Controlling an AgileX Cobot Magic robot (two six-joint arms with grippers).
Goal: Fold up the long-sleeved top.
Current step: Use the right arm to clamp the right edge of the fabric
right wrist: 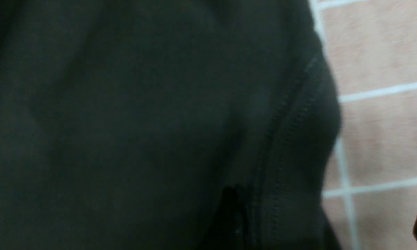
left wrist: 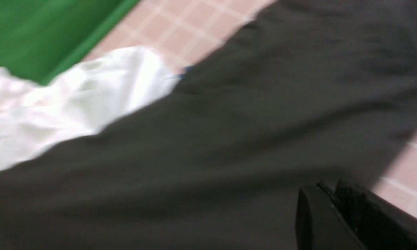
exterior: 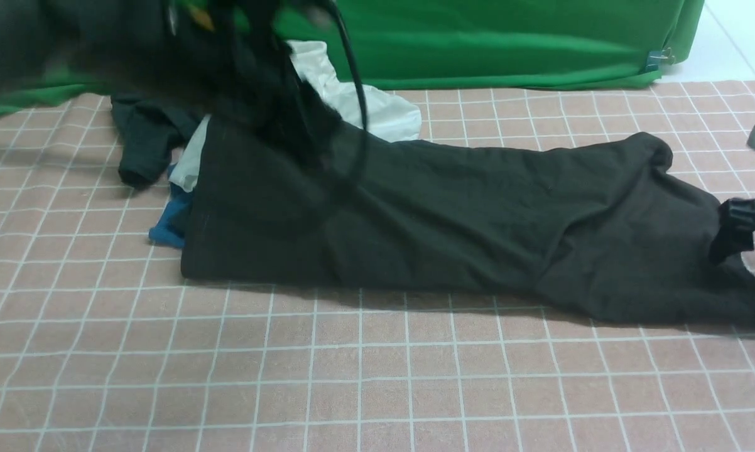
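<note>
We are seeing the right gripper (exterior: 732, 242) hovering open at the right end of the long-sleeved top (exterior: 453, 220), its dark fingers (right wrist: 231, 215) spread over a stitched seam of the black cloth in the right wrist view. The left gripper (left wrist: 328, 211) is showing only as a black block in its own wrist view, lying over or against the top (whether it is spread or pressed together we cannot tell), and in the front view the left arm (exterior: 245, 69) is blurring across the upper left. The top is lying stretched as a long band across the pink checked cloth (exterior: 365, 376), running from left of centre to the right edge. Just behind its left end a white shirt (exterior: 377, 110) is lying crumpled, a blue cloth (exterior: 170, 223) is peeking out beside it, and a smaller dark garment (exterior: 142, 141) is sitting further left, near the green backdrop (exterior: 509, 44)
</note>
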